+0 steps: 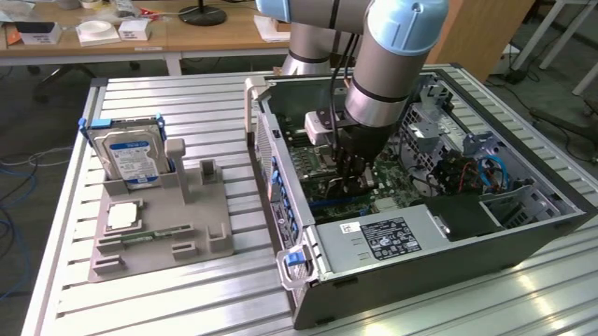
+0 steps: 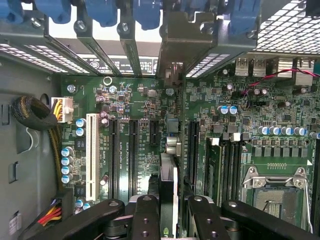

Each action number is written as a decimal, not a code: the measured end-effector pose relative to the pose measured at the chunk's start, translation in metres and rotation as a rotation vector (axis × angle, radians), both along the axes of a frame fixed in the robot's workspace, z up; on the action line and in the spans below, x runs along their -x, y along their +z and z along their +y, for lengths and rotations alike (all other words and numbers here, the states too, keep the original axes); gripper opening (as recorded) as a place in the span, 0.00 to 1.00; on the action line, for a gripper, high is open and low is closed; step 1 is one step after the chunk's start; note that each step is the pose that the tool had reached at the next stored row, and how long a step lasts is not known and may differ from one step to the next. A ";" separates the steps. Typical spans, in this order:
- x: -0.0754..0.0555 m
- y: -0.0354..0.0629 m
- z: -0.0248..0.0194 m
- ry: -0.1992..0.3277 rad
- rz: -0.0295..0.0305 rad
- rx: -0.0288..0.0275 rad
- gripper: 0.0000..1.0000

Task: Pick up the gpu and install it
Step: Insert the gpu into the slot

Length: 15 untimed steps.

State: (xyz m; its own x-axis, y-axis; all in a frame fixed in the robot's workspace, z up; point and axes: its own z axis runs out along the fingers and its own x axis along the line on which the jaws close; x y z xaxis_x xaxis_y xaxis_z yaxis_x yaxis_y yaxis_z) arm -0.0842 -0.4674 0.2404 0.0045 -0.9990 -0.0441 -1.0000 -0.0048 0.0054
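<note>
Well, begin from the large things. The bench (image 1: 187,98) carries the open computer case (image 1: 439,273), which lies on its side. The arm (image 1: 397,56) reaches down into it from above, over the motherboard (image 2: 130,100). So the step in hand, as I judge it, is the seating of the card and not the picking.

The gpu (image 2: 168,172) is inside the case. In the wrist view you see it edge-on, as a thin strip. It runs between the black expansion slots (image 2: 134,150) on one side and the memory slots (image 2: 227,165) on the other. Its bracket end points toward the rear wall of the case, where the blue latches (image 2: 145,10) stand in a row. The slot directly under the card is hidden by the card itself, so you cannot tell if the edge connector is already in.

The fingers (image 2: 146,215) pinch the gpu from both flat sides, one on each face, near the edge that faces the wrist camera.

To do this step well, hold the card upright and parallel to the neighbouring slots, because a small tilt can make the connector catch on the slot wall. Check that the bracket goes into its own rear opening and not against the metal between two openings. Press straight down and evenly, with little force at first, since an end of the card away from the grip may rise.
</note>
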 end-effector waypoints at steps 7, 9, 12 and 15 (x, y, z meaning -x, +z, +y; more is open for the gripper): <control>0.000 -0.0009 0.0000 0.000 -0.0001 -0.0002 0.27; 0.000 -0.0017 -0.0001 0.000 0.0002 0.0004 0.27; 0.000 -0.0028 -0.0001 0.000 0.0006 0.0006 0.27; 0.000 -0.0037 0.0000 0.000 0.0001 0.0001 0.27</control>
